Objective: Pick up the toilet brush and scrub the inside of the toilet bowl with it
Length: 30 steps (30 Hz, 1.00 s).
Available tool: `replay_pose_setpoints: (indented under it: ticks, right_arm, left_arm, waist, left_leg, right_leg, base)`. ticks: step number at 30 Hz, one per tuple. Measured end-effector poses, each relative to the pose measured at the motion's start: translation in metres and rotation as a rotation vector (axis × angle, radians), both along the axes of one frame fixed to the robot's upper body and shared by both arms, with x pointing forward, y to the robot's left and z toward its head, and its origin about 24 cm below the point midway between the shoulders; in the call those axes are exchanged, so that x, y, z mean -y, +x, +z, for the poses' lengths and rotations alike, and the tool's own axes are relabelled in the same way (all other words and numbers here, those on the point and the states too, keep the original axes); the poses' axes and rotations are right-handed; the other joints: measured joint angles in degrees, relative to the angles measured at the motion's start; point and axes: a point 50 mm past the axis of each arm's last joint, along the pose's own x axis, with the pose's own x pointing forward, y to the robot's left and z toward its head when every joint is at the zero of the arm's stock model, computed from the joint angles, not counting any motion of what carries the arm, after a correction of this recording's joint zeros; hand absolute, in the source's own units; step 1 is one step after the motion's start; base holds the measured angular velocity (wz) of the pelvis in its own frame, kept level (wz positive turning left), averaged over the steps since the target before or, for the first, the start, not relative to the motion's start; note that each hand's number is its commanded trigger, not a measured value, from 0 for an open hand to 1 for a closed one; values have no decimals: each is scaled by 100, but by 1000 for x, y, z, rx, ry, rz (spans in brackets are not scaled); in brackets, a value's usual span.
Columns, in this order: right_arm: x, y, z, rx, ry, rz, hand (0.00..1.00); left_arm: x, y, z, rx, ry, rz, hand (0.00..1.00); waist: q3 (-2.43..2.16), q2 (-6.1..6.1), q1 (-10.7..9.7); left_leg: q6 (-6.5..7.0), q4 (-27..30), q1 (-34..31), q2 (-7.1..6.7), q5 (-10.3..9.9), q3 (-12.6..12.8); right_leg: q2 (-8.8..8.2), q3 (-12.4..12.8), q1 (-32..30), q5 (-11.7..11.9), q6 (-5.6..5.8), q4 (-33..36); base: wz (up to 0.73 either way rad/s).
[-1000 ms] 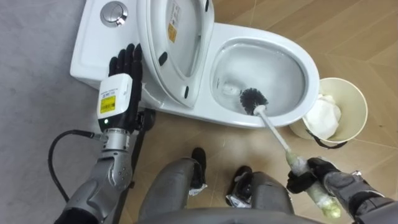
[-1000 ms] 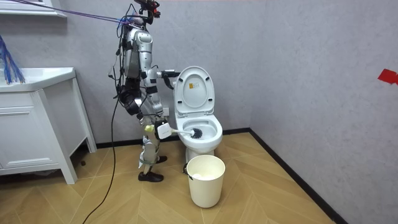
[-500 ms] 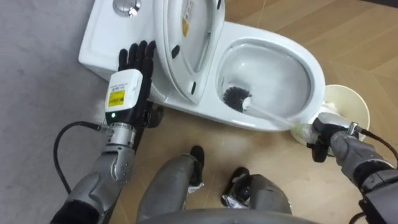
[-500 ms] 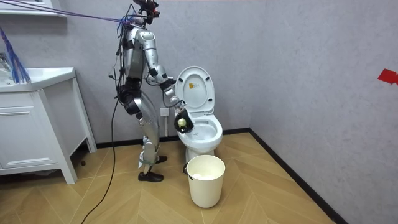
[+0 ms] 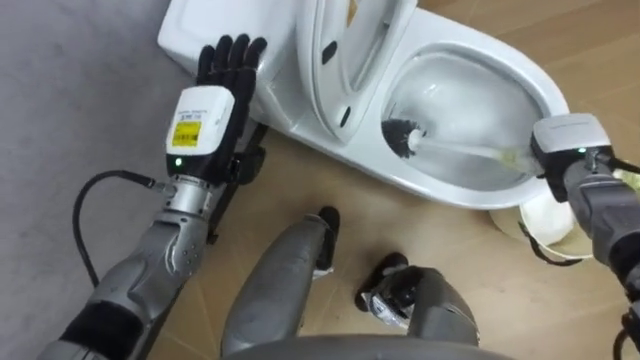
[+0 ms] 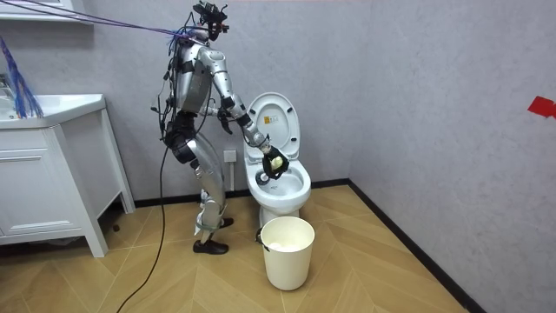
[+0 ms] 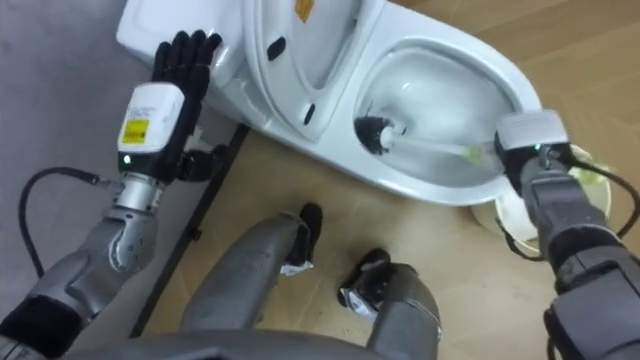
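Note:
The white toilet [image 5: 440, 185] stands with its lid [image 5: 345, 50] raised against the tank. A toilet brush with a black head [image 5: 402, 135] lies inside the bowl, on the side nearest the lid. Its white handle [image 5: 465, 150] runs across the bowl to my right hand [image 5: 565, 145], which is shut on the yellowish grip just over the bowl's rim. My left hand [image 5: 225, 75] is open with straight fingers, resting beside the tank. In the room view I stand leaning at the toilet [image 6: 282, 196], right hand [image 6: 274, 165] over the bowl.
A cream waste bin [image 5: 545, 215] with white paper in it stands on the wooden floor right by the bowl, under my right arm. In the room view a white cabinet [image 6: 52, 174] stands at the left, and the grey wall is behind the toilet.
My right hand has risen from beside my knee to the bowl's rim, and the brush head has slid across the bowl toward the lid side. The left hand stayed by the tank.

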Motion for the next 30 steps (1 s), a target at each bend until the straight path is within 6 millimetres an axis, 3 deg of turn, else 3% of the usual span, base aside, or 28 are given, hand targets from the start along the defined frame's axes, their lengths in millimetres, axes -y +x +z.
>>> replay_pose_setpoints:
  ticks: [5, 9, 14, 18, 22, 30]
  right_arm:
    - [18, 14, 27, 77, -105, -8, 100]
    - [25, 15, 32, 86, -128, -55, 100]
    - [39, 16, 41, 160, -41, -211, 100]
    - [44, 16, 44, 229, 83, -344, 100]
    - [51, 9, 41, 287, 223, -503, 100]
    - [53, 8, 42, 398, 400, -629, 100]
  left_arm:
    - [-9, 3, 3, 6, 28, 42, 0]
    - [-13, 5, 6, 6, 3, 87, 0]
    - [-15, 5, 15, 26, -12, 112, 0]
    - [-15, 10, 23, 49, -23, 120, 0]
    - [-13, 11, 28, 64, -20, 143, 0]
    - [-15, 16, 32, 70, -26, 178, 0]
  waist:
    - [33, 141, 207]
    - [37, 151, 338]
    - [51, 218, 333]
    - [55, 233, 283]
    - [62, 225, 118]
    - [63, 222, -79]
  left_leg:
    - [42, 329, -494, -76, -42, -67]
    - [60, 559, -857, -174, -61, -114]
    - [73, 762, -1353, -256, -58, -154]
    - [82, 859, -1631, -281, -60, -94]
    - [123, 1013, -1755, -396, -91, 10]
    - [149, 1142, -1810, -429, -105, 91]
  right_leg:
    - [-146, -31, -435, -139, 4, 418]
    - [-312, -68, -777, -277, -10, 767]
    - [-426, -60, -1269, -345, -21, 1049]
    - [-521, -23, -1579, -386, -61, 1248]
    - [-750, 70, -1778, -567, -63, 1624]
    - [-831, 177, -1878, -602, -58, 1823]
  base:
    - [11]
    - [18]
    - [7]
    - [0]
    - [15]
    - [-1]
